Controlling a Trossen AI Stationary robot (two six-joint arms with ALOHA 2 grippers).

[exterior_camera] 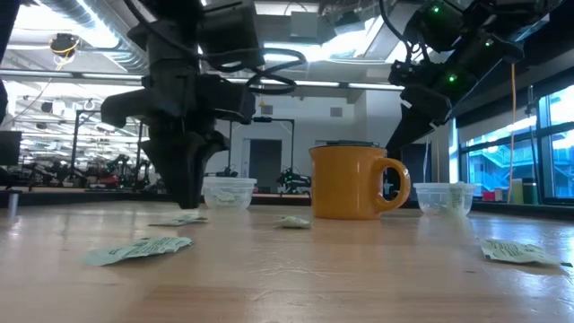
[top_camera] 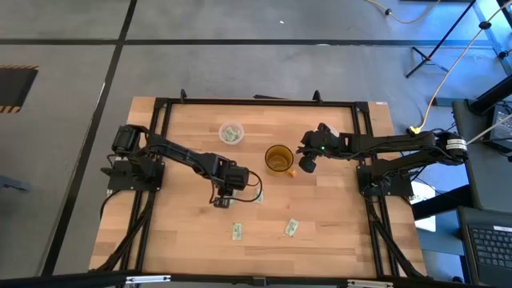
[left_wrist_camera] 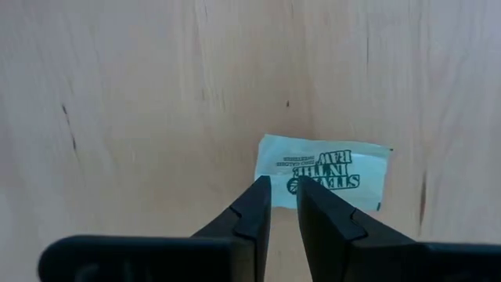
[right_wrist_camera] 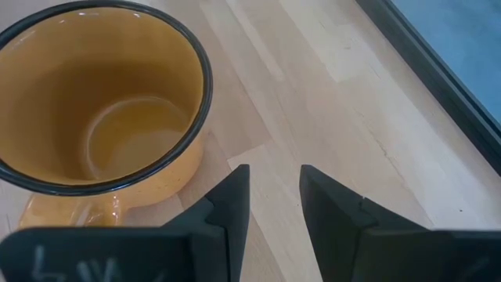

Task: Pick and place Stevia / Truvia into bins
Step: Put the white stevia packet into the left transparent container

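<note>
A: Where is the packet (left_wrist_camera: 323, 171)?
B: Flat on the counter (top_camera: 184, 240), left of the mug (top_camera: 278, 158). The left gripper (left_wrist_camera: 283, 205) hangs over it, jaws nearly closed, empty.
A: Handling?
B: Probably light, limp paper; pinch one edge. The right gripper (right_wrist_camera: 274, 196) waits by the mug, slightly open, empty.

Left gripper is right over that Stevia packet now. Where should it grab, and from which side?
The packet lies flat on the table, so come straight down from above. The left gripper already hangs at its long near edge; pinching that edge, fingers across the short dimension, looks best.
</note>
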